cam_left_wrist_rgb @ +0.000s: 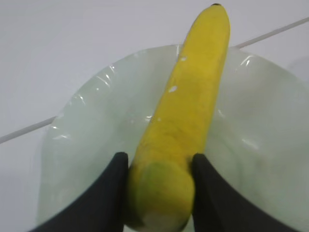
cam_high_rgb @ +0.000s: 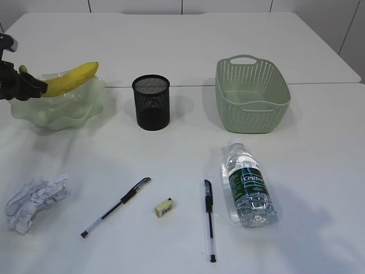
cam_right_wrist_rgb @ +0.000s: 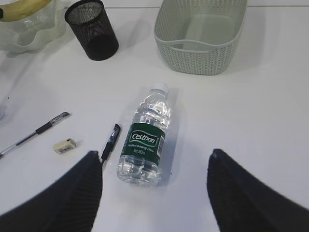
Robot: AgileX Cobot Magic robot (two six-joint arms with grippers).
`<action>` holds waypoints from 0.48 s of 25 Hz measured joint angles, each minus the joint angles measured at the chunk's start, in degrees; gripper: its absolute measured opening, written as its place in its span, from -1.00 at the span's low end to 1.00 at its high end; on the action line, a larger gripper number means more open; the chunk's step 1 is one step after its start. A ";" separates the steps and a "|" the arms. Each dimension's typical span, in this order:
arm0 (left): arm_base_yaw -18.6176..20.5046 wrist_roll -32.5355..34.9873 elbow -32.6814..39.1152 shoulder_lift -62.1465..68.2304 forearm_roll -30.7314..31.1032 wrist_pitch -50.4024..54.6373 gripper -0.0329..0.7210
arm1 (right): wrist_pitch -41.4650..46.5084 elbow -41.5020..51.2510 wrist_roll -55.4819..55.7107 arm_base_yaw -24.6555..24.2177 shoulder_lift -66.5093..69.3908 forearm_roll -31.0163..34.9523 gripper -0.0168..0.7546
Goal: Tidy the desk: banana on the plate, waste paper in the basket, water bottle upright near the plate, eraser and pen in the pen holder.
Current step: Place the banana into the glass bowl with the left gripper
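With the water bottle (cam_high_rgb: 248, 185) lying near us under our wide-open, empty right tool (cam_right_wrist_rgb: 154, 193) (not yet needed), our left tool (cam_left_wrist_rgb: 159, 193) grips the banana (cam_left_wrist_rgb: 183, 121) above the far plate (cam_left_wrist_rgb: 82, 145), so next we lower and release.

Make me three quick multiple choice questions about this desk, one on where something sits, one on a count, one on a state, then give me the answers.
1. Where is the pen holder?
A. Between the plate and the basket
B. Right of the basket
C. Beside the waste paper

2. How many pens lie on the desk?
A. One
B. Two
C. Four

3. How is the water bottle?
A. Upright
B. In the basket
C. Lying on its side

Answers: 1 A, it stands between them at the back. 2 B, one pen left of the eraser, another pen right of it. 3 C, its label faces up, cap toward the basket.
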 joint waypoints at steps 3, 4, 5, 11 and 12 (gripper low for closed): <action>0.00 0.00 0.00 0.00 -0.03 -0.27 -0.25 | 0.00 0.00 0.00 0.00 0.00 0.00 0.34; 0.00 0.00 0.00 0.00 -0.14 -0.27 -0.23 | 0.00 0.00 0.00 0.00 0.00 0.00 0.34; 0.00 -0.30 0.00 0.00 -0.14 -0.27 -0.21 | 0.10 0.00 0.00 0.00 0.00 0.00 0.34; 0.00 -2.83 0.00 0.00 -0.14 -0.27 -0.12 | 0.10 0.00 0.00 0.00 0.00 0.33 0.34; 0.00 -2.97 0.00 0.00 -0.14 -0.27 -0.11 | 0.10 0.00 0.00 0.00 0.00 0.42 0.34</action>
